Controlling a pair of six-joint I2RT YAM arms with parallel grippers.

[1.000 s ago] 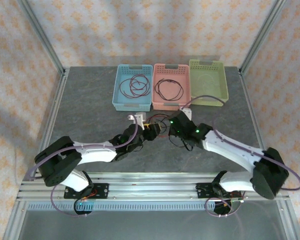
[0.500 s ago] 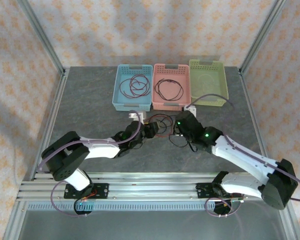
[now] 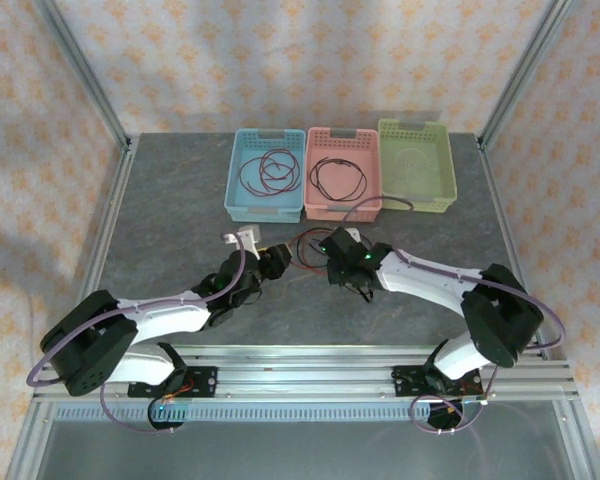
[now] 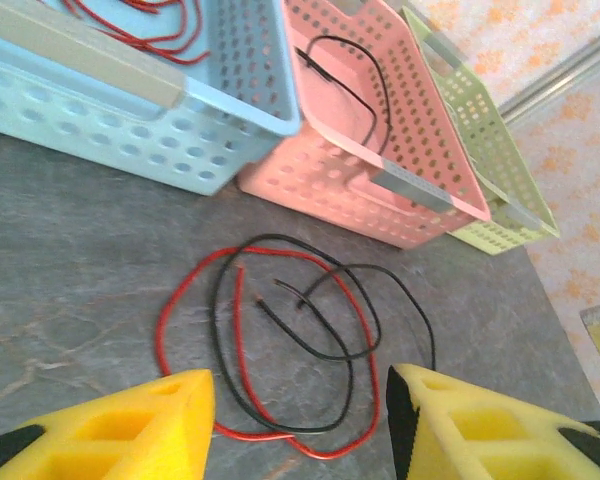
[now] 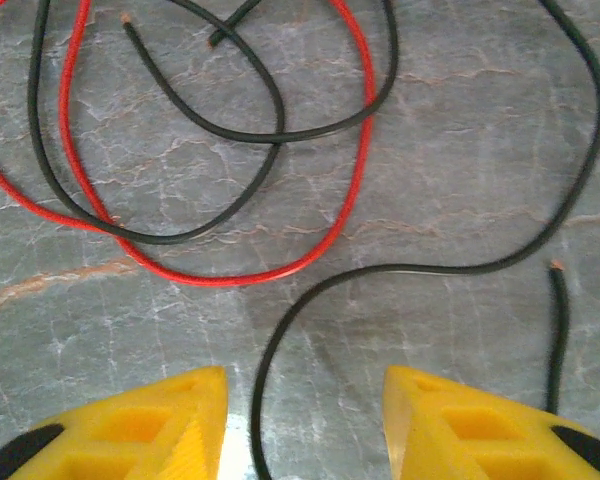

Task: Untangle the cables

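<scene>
Cables: lay tangled just before pink basket.
Left claw: stood wide, empty.
Right claw: stood wide, empty.

The left end effector hovers open over the table; a red cable and seemingly two black cables lie looped together; blue basket, pink basket and green basket stand behind.

Three baskets on a grey marbled tabletop
Perforated light blue plastic basket far left, pink basket middle, green basket right.
</scene>
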